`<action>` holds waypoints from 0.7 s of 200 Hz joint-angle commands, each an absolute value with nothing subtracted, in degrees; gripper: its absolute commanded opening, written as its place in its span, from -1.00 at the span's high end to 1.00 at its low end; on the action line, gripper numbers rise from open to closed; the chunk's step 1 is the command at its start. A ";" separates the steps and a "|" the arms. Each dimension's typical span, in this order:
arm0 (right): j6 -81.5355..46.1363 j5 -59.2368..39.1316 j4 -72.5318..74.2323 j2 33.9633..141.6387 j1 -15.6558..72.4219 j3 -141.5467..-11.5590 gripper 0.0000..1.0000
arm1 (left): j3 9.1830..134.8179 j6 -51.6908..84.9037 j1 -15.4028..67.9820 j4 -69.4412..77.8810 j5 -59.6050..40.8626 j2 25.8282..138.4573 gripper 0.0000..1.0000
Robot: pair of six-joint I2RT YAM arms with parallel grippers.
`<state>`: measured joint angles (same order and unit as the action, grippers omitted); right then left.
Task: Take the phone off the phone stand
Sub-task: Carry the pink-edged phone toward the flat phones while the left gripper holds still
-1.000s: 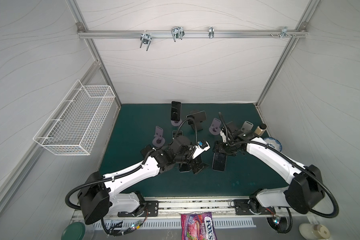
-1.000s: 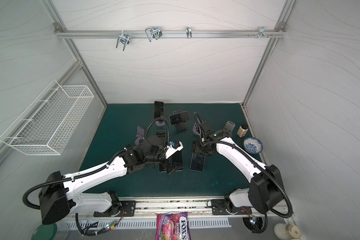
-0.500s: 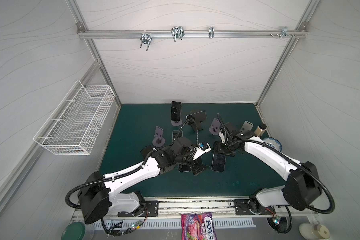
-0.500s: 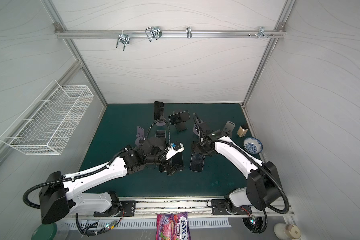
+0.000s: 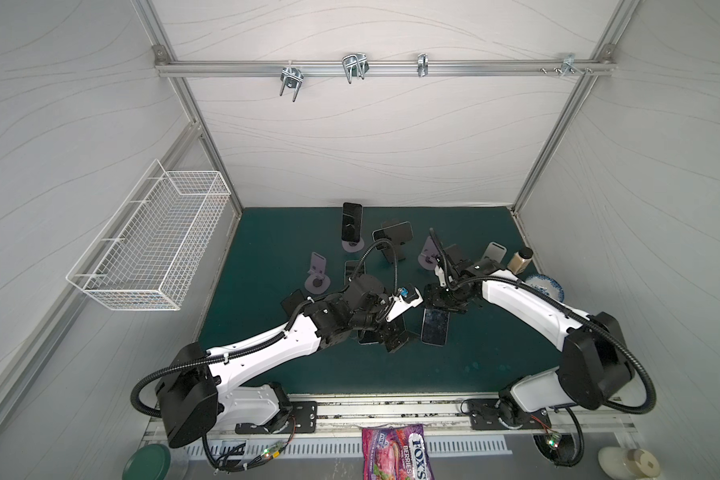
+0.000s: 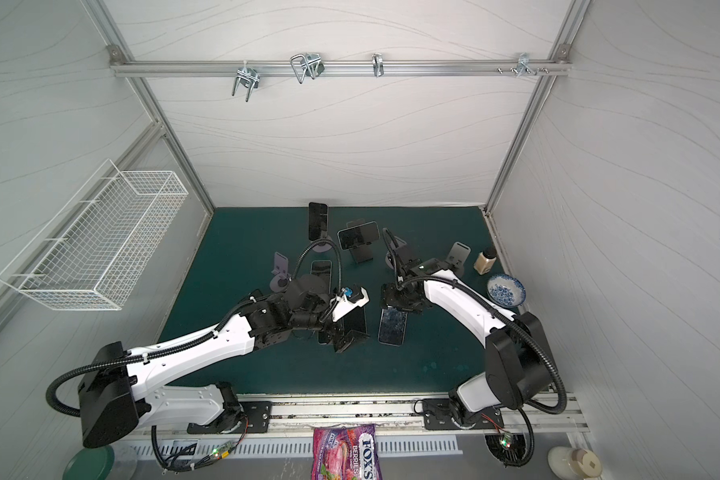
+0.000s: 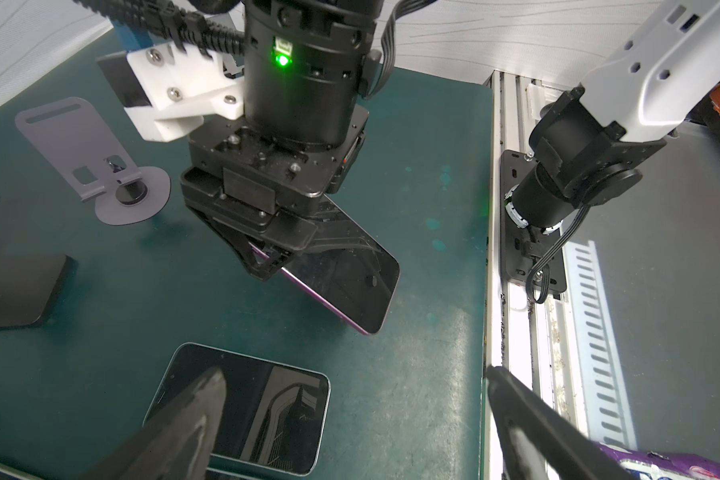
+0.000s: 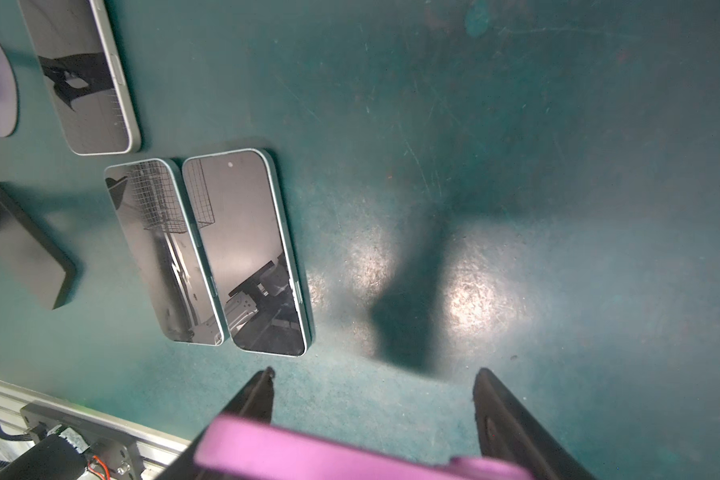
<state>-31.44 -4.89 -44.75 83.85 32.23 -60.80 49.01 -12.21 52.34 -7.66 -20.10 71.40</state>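
Observation:
A purple-edged phone [image 7: 341, 282] hangs tilted in my right gripper [image 7: 292, 257], which is shut on its long sides near its upper end; its low end is close to the green mat [image 7: 412, 174]. Both top views show this phone [image 5: 435, 328] [image 6: 392, 328] below the right gripper [image 5: 443, 305] [image 6: 399, 306]. Its purple edge [image 8: 329, 453] spans the right gripper's [image 8: 375, 374] fingers. An empty purple phone stand [image 7: 96, 166] [image 5: 428, 257] stands behind. My left gripper [image 7: 354, 382] [image 5: 391, 338] [image 6: 346, 336] is open above a phone lying flat [image 7: 267, 411].
Two phones [image 8: 246, 249] [image 8: 163, 249] lie side by side, a third [image 8: 88, 75] further back. Two stands at the back hold phones [image 5: 351, 222] [image 5: 393, 235]. Another empty purple stand [image 5: 317, 274], a silver stand [image 5: 493, 252], a bottle [image 5: 519, 259], a bowl [image 5: 551, 286].
Hardly anything: the right arm has shifted slightly with the phone still in its grip. The left gripper stays open in the same place.

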 commanded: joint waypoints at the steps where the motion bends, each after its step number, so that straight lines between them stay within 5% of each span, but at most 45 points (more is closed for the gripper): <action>1: -30.44 -5.86 -44.52 84.84 32.16 -61.83 -0.30 | 50.53 -13.53 53.00 -7.83 -20.13 71.59 -0.98; 140: -26.55 -8.04 -46.23 90.94 32.16 -64.40 -0.33 | 50.70 -13.97 54.10 -8.22 -19.69 72.09 -0.98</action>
